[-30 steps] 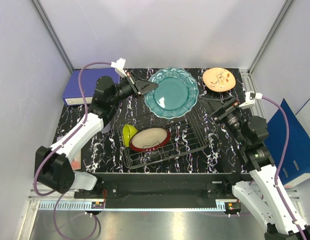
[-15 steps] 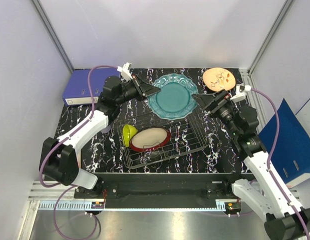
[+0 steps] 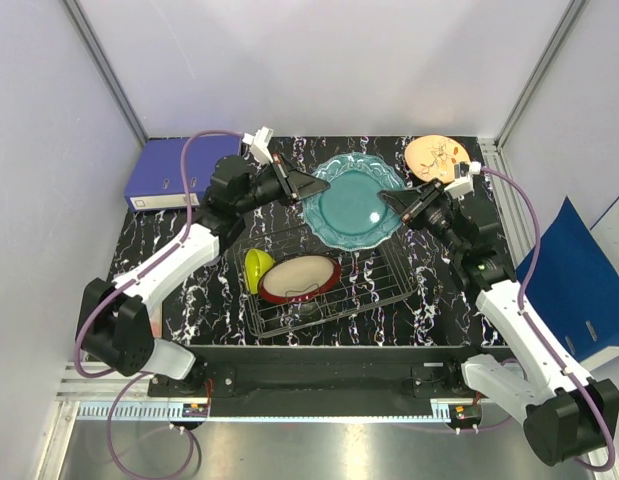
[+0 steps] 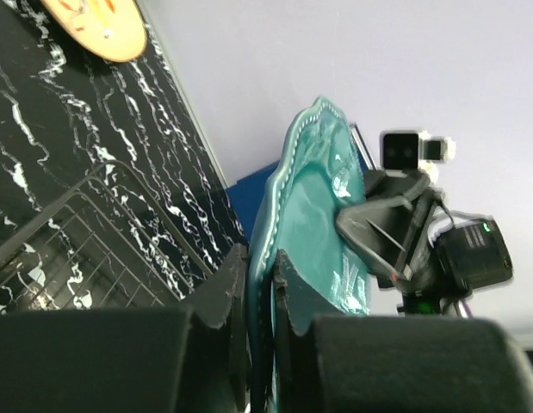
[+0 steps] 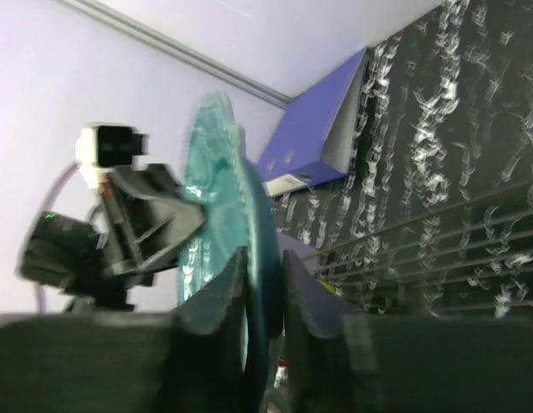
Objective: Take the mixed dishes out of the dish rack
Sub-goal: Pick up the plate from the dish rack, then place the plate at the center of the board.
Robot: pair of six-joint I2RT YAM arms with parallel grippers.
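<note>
The large teal scalloped plate (image 3: 355, 200) hangs tilted above the back of the wire dish rack (image 3: 389, 283). My left gripper (image 3: 322, 184) is shut on its left rim. My right gripper (image 3: 387, 197) pinches the opposite rim. In the left wrist view the plate (image 4: 313, 194) stands edge-on between my left gripper's (image 4: 261, 260) jaws. In the right wrist view my right gripper (image 5: 264, 260) brackets the plate (image 5: 216, 159) closely on both sides. A cream bowl with a dark red outside (image 3: 299, 278) and a small yellow-green bowl (image 3: 255, 267) lie in the rack. A salmon-pink plate (image 3: 438, 158) rests on the table at the back right.
A blue ring binder (image 3: 167, 172) lies at the back left corner of the black marbled table (image 3: 149, 250). A second blue binder (image 3: 581, 280) stands off the table's right side. White walls enclose the back and both sides.
My right arm swung in from the right and closed its open jaws on the plate's right rim. My left gripper carried the plate a little to the right.
</note>
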